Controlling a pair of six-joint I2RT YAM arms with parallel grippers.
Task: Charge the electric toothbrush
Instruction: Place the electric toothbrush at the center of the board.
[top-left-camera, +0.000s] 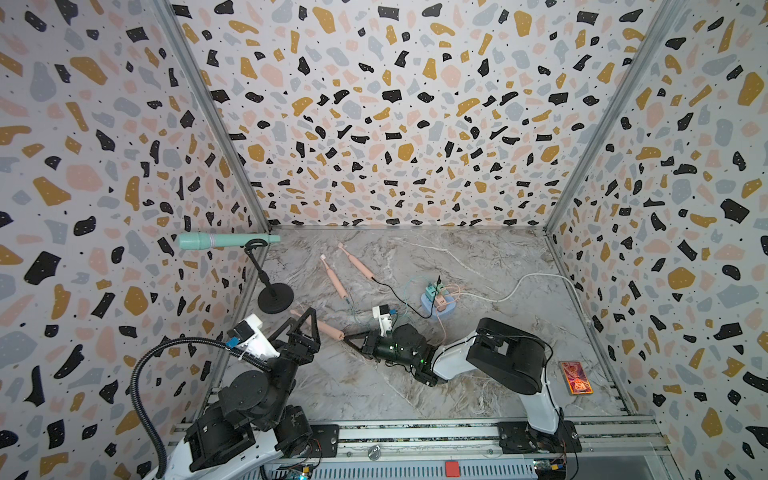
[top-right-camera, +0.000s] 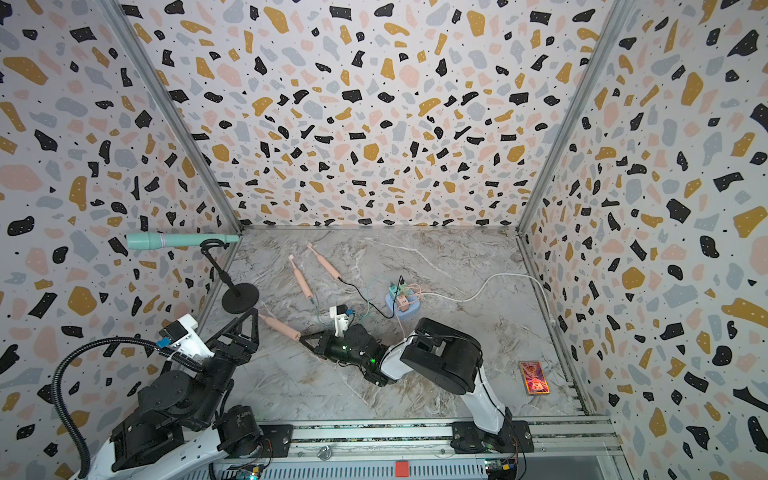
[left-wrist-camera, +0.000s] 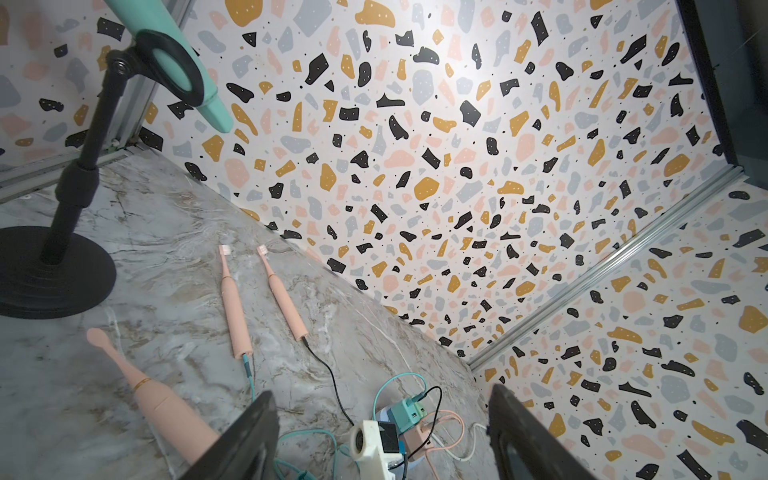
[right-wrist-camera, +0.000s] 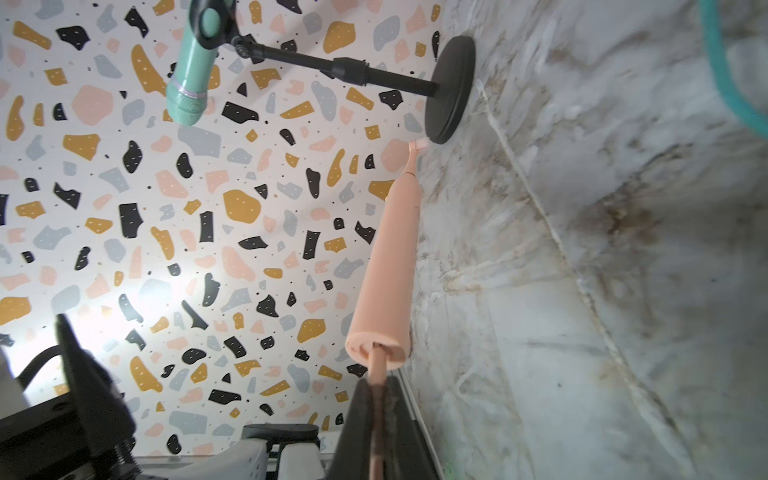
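In both top views we find the toothbrush (top-left-camera: 330, 331) lying left of the hub (top-left-camera: 437, 302). The right gripper (top-left-camera: 347, 336) meets its tail and the left gripper (top-left-camera: 301, 323) stands over its neck, likely to steady it.

Left wrist: those jaws gape wide, holding nothing; two other brushes (left-wrist-camera: 235, 316) beyond the hub are already wired.

Right wrist: jaws pinched tight on the pink cable (right-wrist-camera: 377, 365), plug at the socket, seating unclear. Marbled table (right-wrist-camera: 582, 249), terrazzo walls (right-wrist-camera: 124, 208).

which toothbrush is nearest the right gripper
The toothbrush closest to the robot, base at the right gripper, shut on a pink cable. The teal-cabled toothbrush and black-cabled toothbrush lie farther back.
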